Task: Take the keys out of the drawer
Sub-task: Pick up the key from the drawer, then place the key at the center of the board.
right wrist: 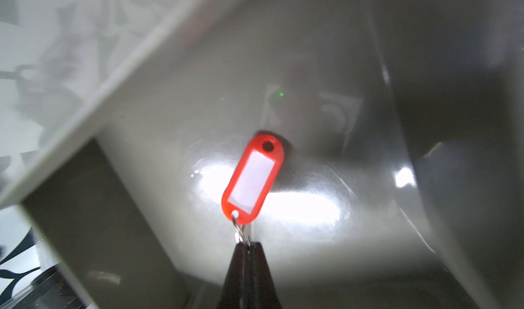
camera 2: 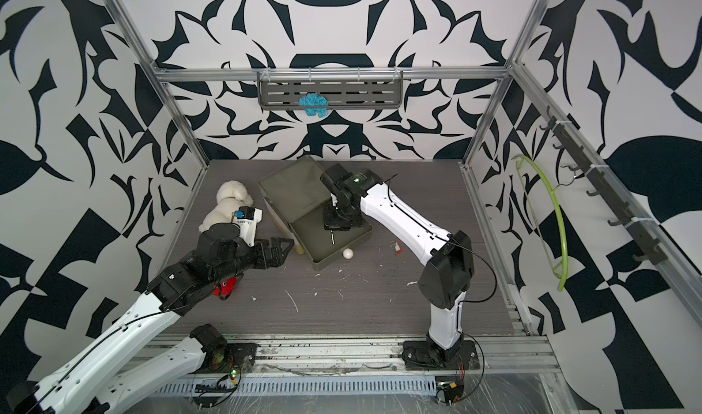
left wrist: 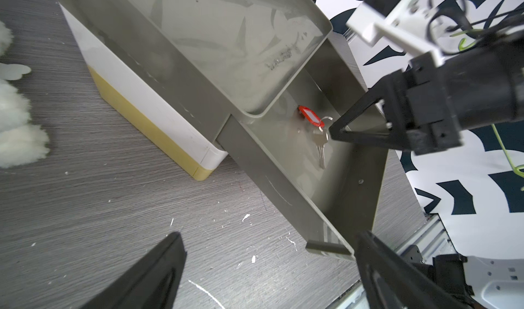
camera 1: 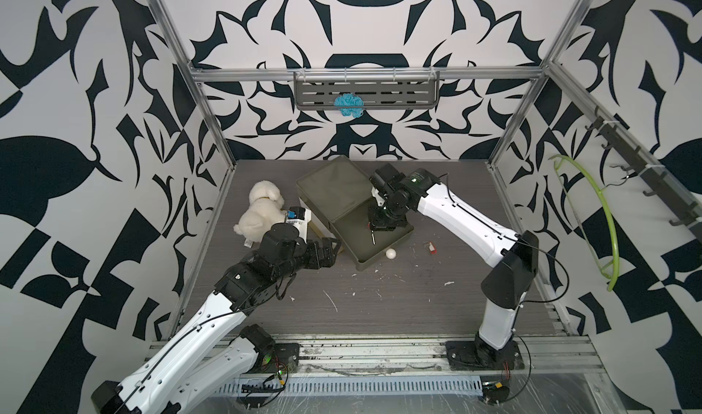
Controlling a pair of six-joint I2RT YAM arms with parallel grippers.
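Keys (left wrist: 320, 148): one silver key on a ring with a red tag (right wrist: 252, 180), pinched at the ring by the right gripper (left wrist: 331, 133), whose jaws are closed tight on it. The key blade hangs below the fingertips and the tag sticks out sideways. The set is inside the open drawer (left wrist: 283, 185), over its floor toward the far end, close to the lip of the olive top tray (camera 1: 334, 191); cannot tell whether the tag touches the floor. The drawer stands open toward the near side of the table (camera 1: 380, 309), at scene centre. A second red-tagged key (camera 1: 430, 247) lies on the table right of the drawer, apart from it. A white ball (camera 1: 391, 254) sits just beside the drawer's near front wall. The left gripper (camera 2: 285, 247) has its jaws spread wide and holds nothing; it is just left of the drawer, high over the table. A white plush dog (camera 1: 262, 210) lies at far left, and a red plush (camera 2: 224, 288) is partly hidden under the left arm
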